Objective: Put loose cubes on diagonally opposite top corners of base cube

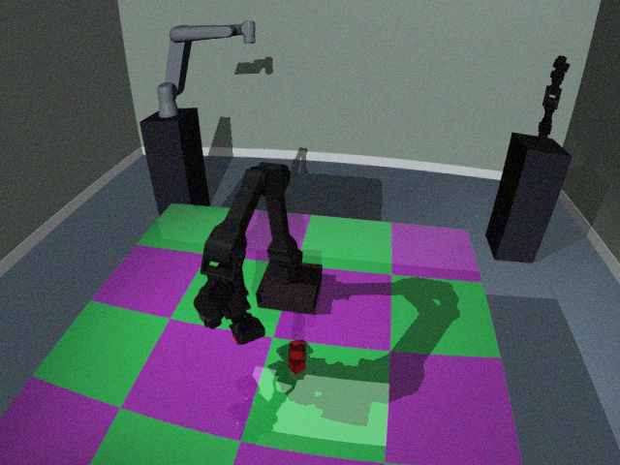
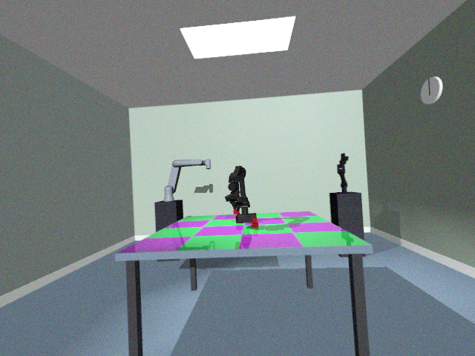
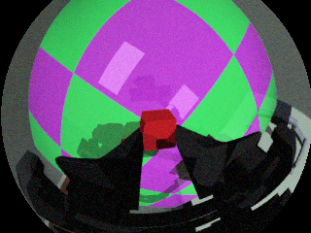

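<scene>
My gripper (image 1: 241,339) (image 2: 235,210) (image 3: 157,129) is shut on a red loose cube (image 2: 235,211) (image 3: 157,127), which sits at the fingertips; only a sliver of it shows in the top view. It hangs above the table, left of the red stack in the top and exterior views. The fixed base cube (image 1: 296,365) (image 2: 254,225) is red and stands on a green square. The other red loose cube (image 1: 297,347) (image 2: 254,219) rests on top of it; its exact offset is too small to tell. In the wrist view a dark red bit shows beside the left finger, mostly hidden.
The arm's dark base box (image 1: 288,293) (image 2: 246,218) stands behind the stack. The checkered table (image 1: 195,375) (image 2: 214,242) carries the arm's shadow around the stack. A grey arm (image 1: 202,34) and a black arm (image 1: 551,97) stand on pedestals beyond the table.
</scene>
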Available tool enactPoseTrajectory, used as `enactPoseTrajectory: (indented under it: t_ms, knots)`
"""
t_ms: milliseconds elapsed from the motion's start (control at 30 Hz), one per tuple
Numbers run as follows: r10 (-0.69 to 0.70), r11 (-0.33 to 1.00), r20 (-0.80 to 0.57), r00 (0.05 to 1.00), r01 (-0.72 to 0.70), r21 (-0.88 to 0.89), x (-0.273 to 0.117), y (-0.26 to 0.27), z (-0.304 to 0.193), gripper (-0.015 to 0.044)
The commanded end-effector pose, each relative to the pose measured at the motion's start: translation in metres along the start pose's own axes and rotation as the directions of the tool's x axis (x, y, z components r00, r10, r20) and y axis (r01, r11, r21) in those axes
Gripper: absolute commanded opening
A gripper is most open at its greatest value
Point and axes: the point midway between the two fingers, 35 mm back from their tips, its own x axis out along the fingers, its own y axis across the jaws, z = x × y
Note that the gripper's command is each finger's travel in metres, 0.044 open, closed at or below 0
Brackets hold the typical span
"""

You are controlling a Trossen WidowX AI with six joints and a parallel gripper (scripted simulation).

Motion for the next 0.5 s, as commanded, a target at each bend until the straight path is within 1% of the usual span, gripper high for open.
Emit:
enactPoseTrajectory:
  t_ms: [0,467]
  knots:
    - [0.0,0.997,-0.003,1.0,0.0,-0.081,0.002,0.01,-0.007,0.0105]
    - [0.003,0.929,-0.006,1.0,-0.005,-0.37,0.004,0.045,-0.037,0.0105]
